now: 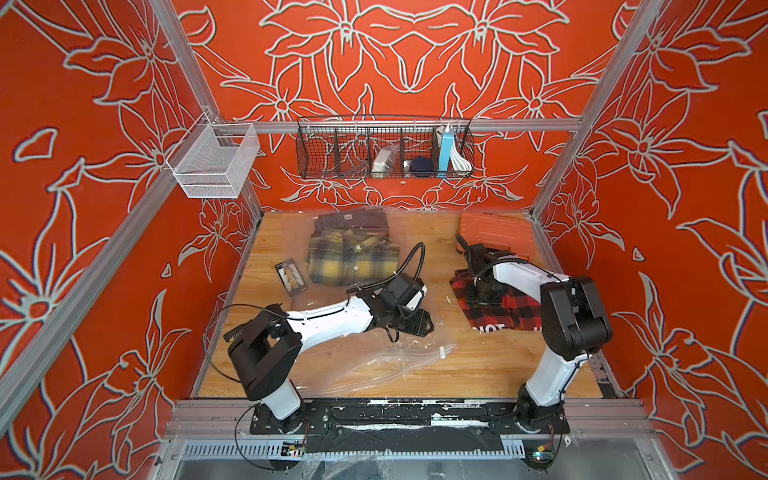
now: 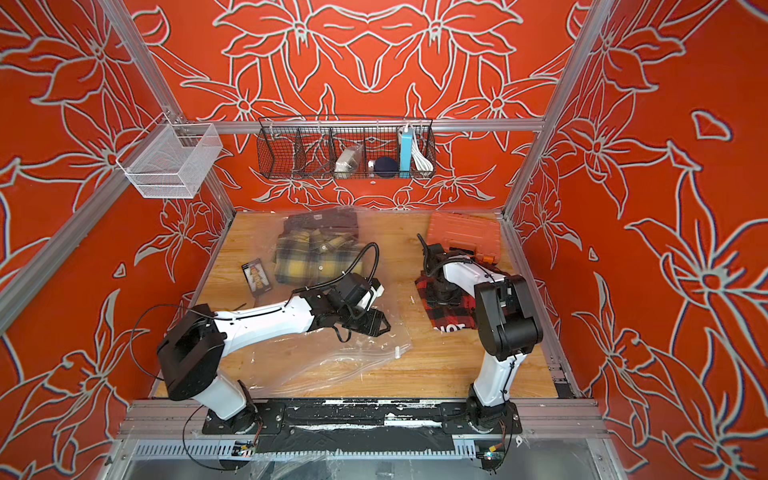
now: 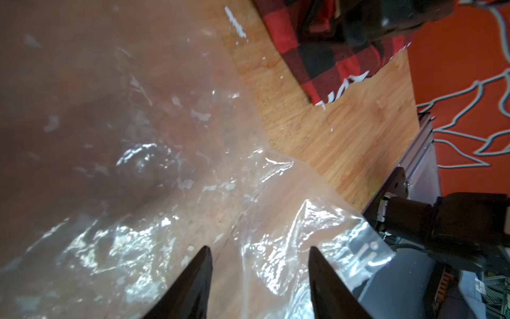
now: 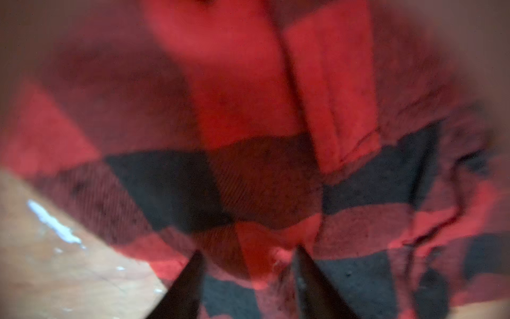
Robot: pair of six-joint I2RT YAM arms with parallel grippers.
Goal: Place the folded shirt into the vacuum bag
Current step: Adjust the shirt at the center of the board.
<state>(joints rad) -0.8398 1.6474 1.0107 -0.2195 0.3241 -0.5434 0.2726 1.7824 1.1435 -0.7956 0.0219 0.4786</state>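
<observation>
Bag edge: vacuum bag (image 1: 353, 370) lies flat on the left half, its zip edge toward the front rail
Open room: a bare strip of table (image 1: 478, 365) between bag and red shirt (image 1: 511, 307)
Left claw (image 3: 259, 248): prongs apart over the plastic
Right claw (image 4: 247, 251): tips dug into the red shirt, cloth ridge between; whether it grips, cannot tell
Room: orange flowered walls

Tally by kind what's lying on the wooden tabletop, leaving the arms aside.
Folded garments: 3 (red plaid shirt, yellow plaid shirt, dark garment)
Vacuum bag: 1
Orange case: 1
Picture card: 1
Total: 6
</observation>
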